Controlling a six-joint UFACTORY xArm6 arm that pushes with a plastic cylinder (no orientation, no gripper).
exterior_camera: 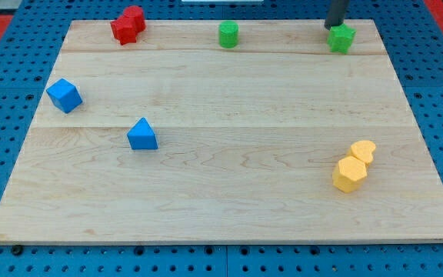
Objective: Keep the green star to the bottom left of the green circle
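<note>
The green circle [228,35] stands near the board's top edge, at the middle. The green star [342,38] lies near the top edge toward the view's right, level with the circle and well to its right. My tip [332,27] comes down from the view's top and rests at the star's upper left side, touching or nearly touching it.
Two red blocks [128,25] sit together at the top left. A blue cube [64,95] is at the left, a blue triangle [142,135] lower toward the middle. A yellow heart [363,151] and yellow hexagon [350,174] touch at the lower right. The wooden board [229,208] sits on a blue pegboard.
</note>
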